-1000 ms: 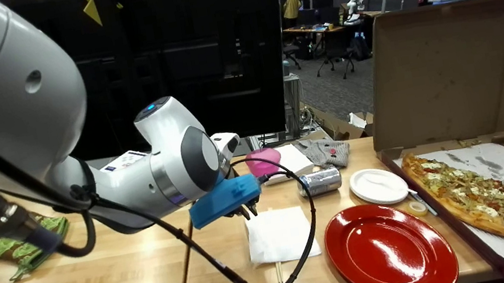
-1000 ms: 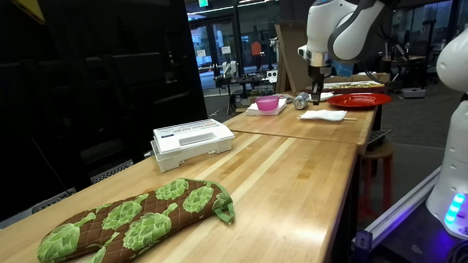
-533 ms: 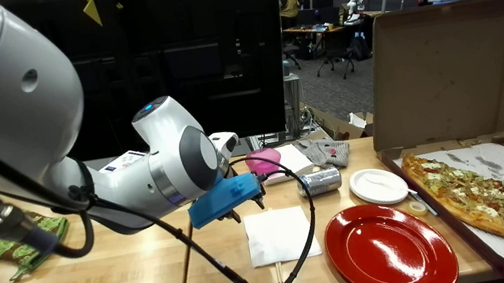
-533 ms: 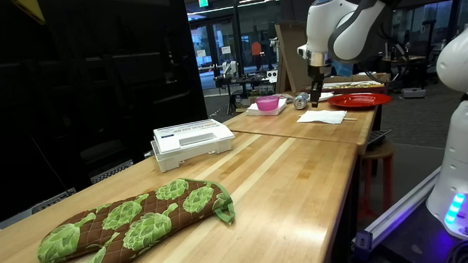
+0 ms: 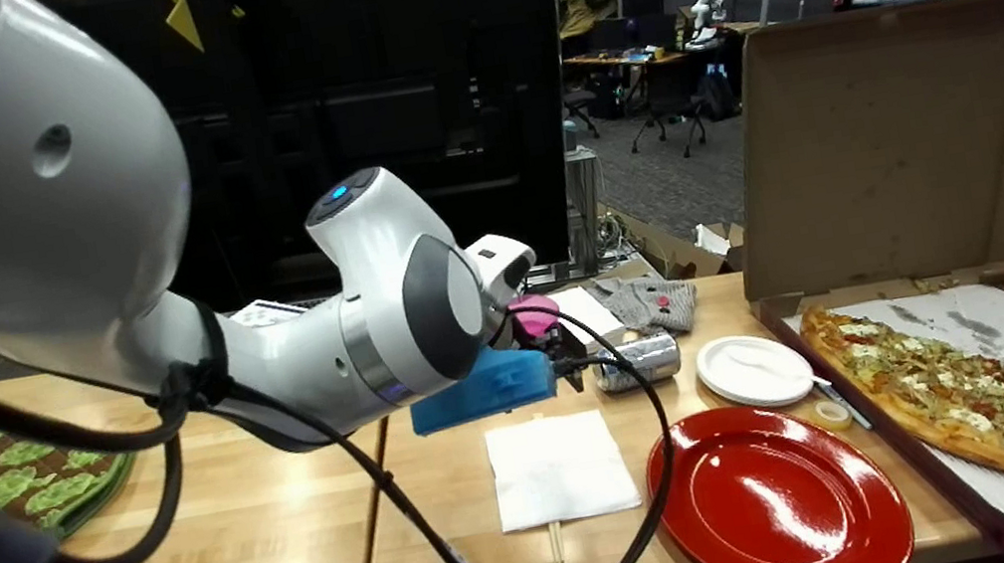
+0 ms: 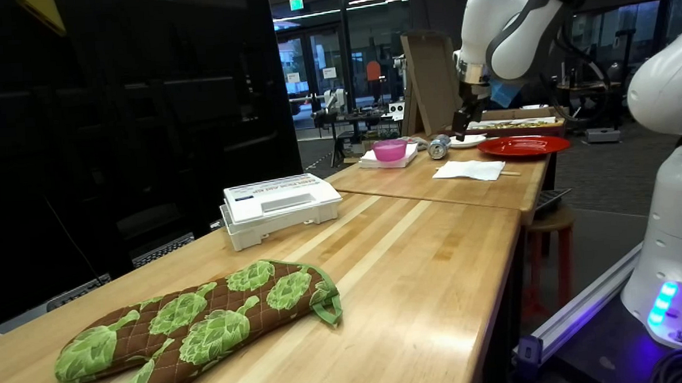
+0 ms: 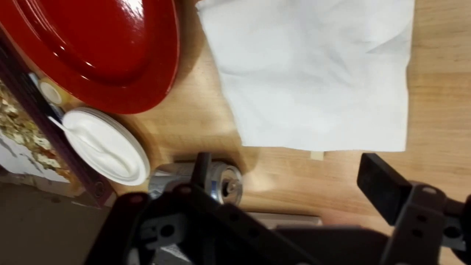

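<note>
My gripper (image 7: 285, 165) stands wide open above the table, nothing between its fingers (image 7: 382, 187). In the wrist view one finger overlaps a silver can (image 7: 228, 184) lying on its side below; contact cannot be told. A white napkin (image 7: 312, 73) lies nearly flat on the wood, covering chopsticks whose ends (image 5: 556, 545) poke out from under it. In an exterior view the dark fingers (image 6: 460, 123) hang over the table, behind the napkin and near the can. Beside the napkin rests a glossy red plate (image 5: 778, 500).
Stacked small white plates (image 5: 748, 368) with a white plastic utensil sit by an open pizza box (image 5: 926, 285) holding pizza. A pink bowl (image 6: 390, 150) stands on a white stack. An oven mitt (image 6: 208, 324) and a white case (image 6: 281, 208) occupy the adjoining table.
The fingers have spread from close together to wide apart. The napkin has settled flatter. The arm has lifted and swung away from the napkin toward the can.
</note>
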Action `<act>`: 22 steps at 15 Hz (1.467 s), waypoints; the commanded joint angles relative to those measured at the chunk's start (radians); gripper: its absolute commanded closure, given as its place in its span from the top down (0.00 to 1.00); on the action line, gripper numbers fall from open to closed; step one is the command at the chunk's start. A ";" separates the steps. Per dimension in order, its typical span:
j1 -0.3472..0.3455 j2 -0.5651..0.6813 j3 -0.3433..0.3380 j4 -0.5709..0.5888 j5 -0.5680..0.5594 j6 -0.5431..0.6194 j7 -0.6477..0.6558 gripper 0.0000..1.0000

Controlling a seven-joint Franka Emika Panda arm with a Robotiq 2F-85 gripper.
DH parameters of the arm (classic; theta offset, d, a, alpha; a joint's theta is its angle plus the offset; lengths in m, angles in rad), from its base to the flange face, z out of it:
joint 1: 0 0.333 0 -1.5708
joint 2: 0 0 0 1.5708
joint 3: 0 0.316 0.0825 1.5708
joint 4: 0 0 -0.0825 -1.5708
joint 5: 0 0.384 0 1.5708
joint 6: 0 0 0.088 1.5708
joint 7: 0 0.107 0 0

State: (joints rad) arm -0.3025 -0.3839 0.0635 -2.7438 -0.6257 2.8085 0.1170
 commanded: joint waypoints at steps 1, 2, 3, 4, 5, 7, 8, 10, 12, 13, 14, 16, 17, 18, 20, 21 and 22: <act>-0.083 0.008 -0.020 0.021 -0.014 0.062 0.080 1.00; -0.099 0.017 -0.031 0.028 -0.008 0.076 0.081 1.00; -0.109 0.026 -0.043 0.035 0.000 0.085 0.076 1.00; -0.111 0.037 -0.058 0.041 0.011 0.088 0.060 1.00; -0.106 0.052 -0.078 0.050 0.027 0.085 0.035 1.00; -0.102 0.028 -0.074 0.035 0.031 0.067 0.034 1.00; -0.102 0.040 -0.085 0.041 0.042 0.067 0.021 1.00; -0.099 0.056 -0.096 0.050 0.048 0.068 0.017 1.00; -0.098 0.062 -0.097 0.053 0.048 0.069 0.017 1.00; -0.097 0.063 -0.097 0.053 0.048 0.069 0.017 1.00; -0.097 0.063 -0.097 0.053 0.048 0.069 0.017 1.00; -0.097 0.063 -0.097 0.053 0.048 0.069 0.017 1.00; -0.097 0.063 -0.097 0.053 0.048 0.069 0.017 1.00; -0.097 0.063 -0.097 0.053 0.048 0.069 0.017 1.00; -0.097 0.063 -0.097 0.053 0.048 0.069 0.017 1.00; -0.097 0.063 -0.097 0.054 0.048 0.069 0.017 1.00; -0.097 0.063 -0.097 0.054 0.048 0.069 0.017 1.00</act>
